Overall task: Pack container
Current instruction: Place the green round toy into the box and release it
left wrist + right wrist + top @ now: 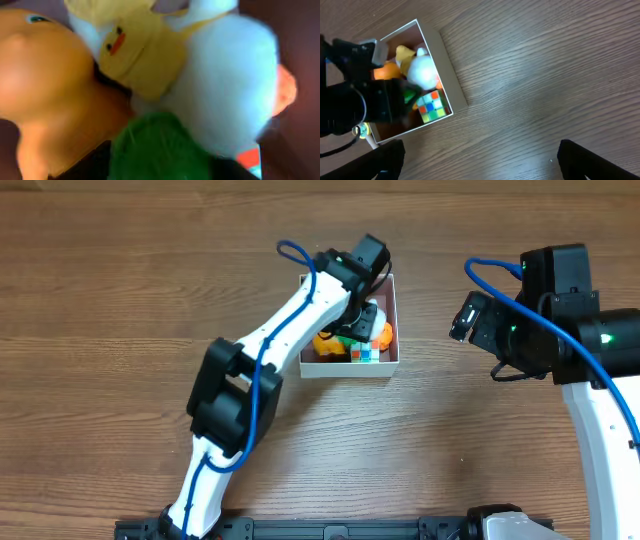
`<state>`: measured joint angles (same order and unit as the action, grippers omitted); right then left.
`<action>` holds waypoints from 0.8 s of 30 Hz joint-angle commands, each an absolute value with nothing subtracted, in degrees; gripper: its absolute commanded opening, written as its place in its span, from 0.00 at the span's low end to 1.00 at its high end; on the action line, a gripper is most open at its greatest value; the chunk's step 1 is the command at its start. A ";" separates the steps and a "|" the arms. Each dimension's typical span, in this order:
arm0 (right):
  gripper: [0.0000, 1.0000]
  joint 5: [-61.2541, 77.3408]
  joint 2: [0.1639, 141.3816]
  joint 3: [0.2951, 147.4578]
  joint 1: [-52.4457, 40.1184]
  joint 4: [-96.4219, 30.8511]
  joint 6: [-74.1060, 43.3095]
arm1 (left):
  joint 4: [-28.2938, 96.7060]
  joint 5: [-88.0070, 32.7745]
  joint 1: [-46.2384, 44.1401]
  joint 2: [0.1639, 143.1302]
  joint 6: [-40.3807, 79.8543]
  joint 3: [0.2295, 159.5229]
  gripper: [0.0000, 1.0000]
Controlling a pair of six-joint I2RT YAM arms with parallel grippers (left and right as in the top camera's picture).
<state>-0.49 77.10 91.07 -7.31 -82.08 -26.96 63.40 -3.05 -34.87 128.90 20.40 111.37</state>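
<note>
The container point(345, 370) (square, thin white walls) lies flat, open side up, visibly filled.

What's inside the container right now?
An orange toy, a yellow duck, a white plush, something green and a colour cube sit inside the container. The left arm covers much of it, so anything underneath cannot be seen.

White walls and a pinkish-brown floor mark the container point(345, 370); the counter point(120, 280) is brown wood grain. The toy point(45, 85) is orange, the chick point(135, 55) yellow with an orange beak, the plush point(225, 85) white, the tuft point(155, 150) green, and the cube point(431, 107) chequered red, blue, green and white.
</note>
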 commanded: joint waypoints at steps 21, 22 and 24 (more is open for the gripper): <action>1.00 -1.39 76.55 91.92 -7.27 -82.89 -26.79 | 93.65 -0.75 -7.75 101.14 15.49 106.69 0.99; 1.00 -1.39 76.55 91.92 -7.27 -82.87 -26.79 | 91.29 -2.92 -7.42 101.14 15.49 101.49 0.97; 1.00 -1.39 76.55 91.92 -7.27 -82.83 -26.79 | 84.25 -7.22 -7.49 101.14 18.31 90.80 0.96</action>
<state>-0.47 77.10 91.07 -7.31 -83.13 -26.94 89.93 1.04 -7.68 100.77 16.03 102.98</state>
